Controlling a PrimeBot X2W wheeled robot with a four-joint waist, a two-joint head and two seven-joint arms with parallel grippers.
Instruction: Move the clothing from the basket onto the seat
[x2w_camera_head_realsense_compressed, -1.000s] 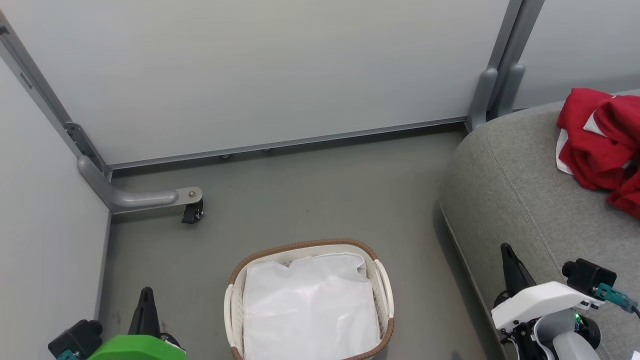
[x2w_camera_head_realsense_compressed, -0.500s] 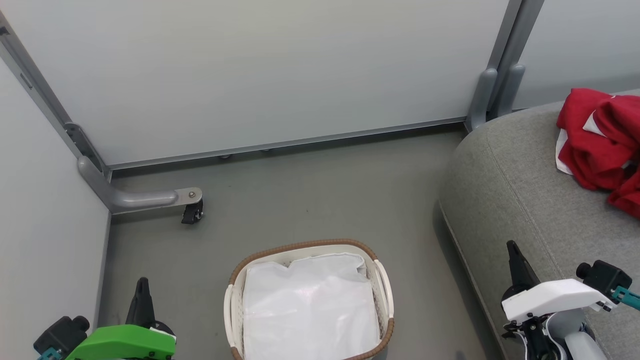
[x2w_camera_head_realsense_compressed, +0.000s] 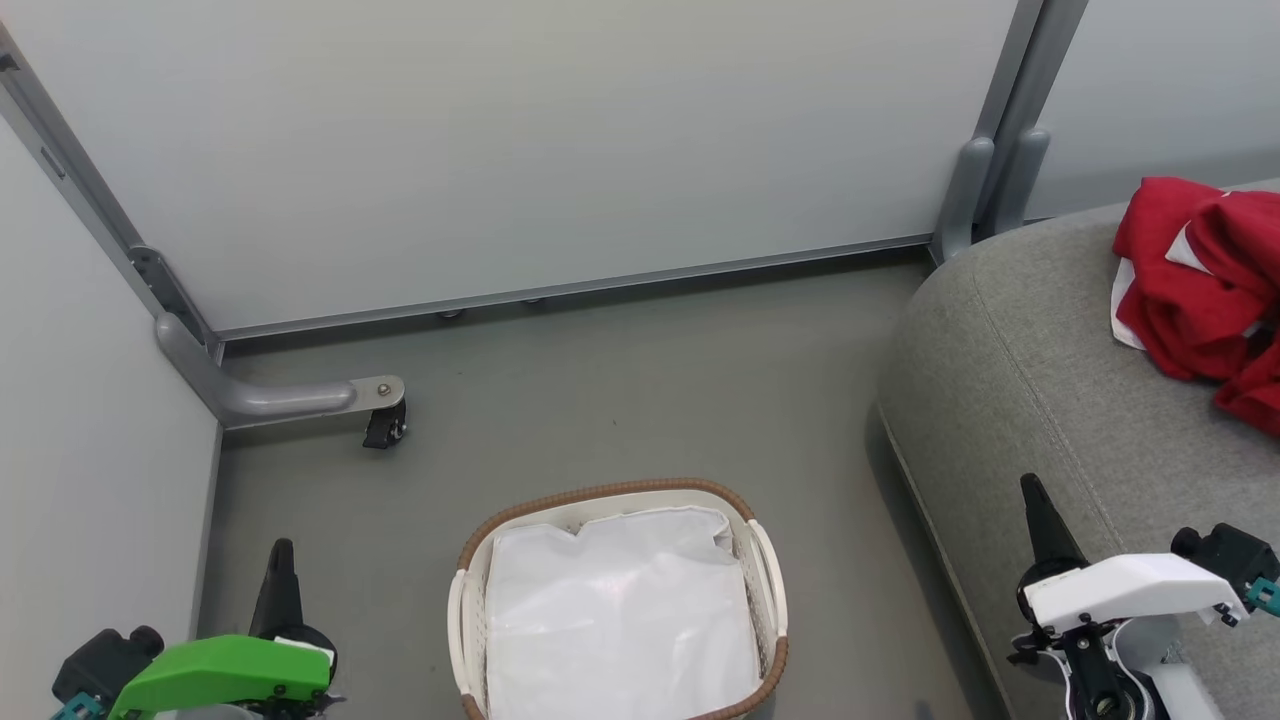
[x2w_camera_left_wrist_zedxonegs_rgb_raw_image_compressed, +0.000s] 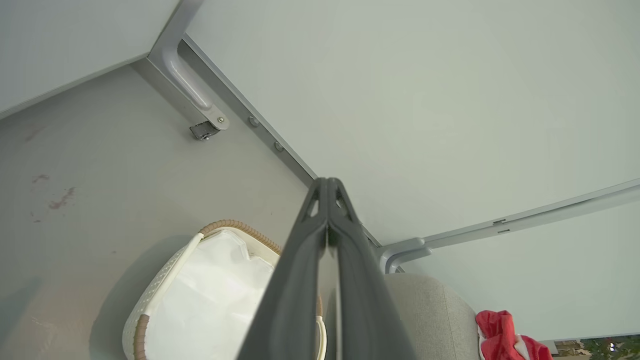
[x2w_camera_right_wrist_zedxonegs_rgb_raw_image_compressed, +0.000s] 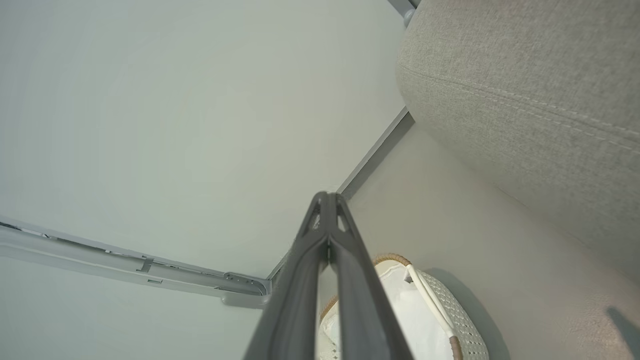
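Found the red sports garments (x2w_camera_head_realsense_compressed: 1195, 285) heaped on the grey sofa (x2w_camera_head_realsense_compressed: 1020, 400), well apart from the laundry basket (x2w_camera_head_realsense_compressed: 610, 492) on the floor. Saw nothing but the white liner (x2w_camera_head_realsense_compressed: 620, 620) in the visible part of the basket. Noted the left end effector (x2w_camera_head_realsense_compressed: 281, 560) and the right end effector (x2w_camera_head_realsense_compressed: 1035, 500) both clenched on nothing, fingers pressed together, on either side of the basket. Judged the transfer done and the task at its closing stage. Expected no further grasp; called only for parking both arms clear of basket and sofa.
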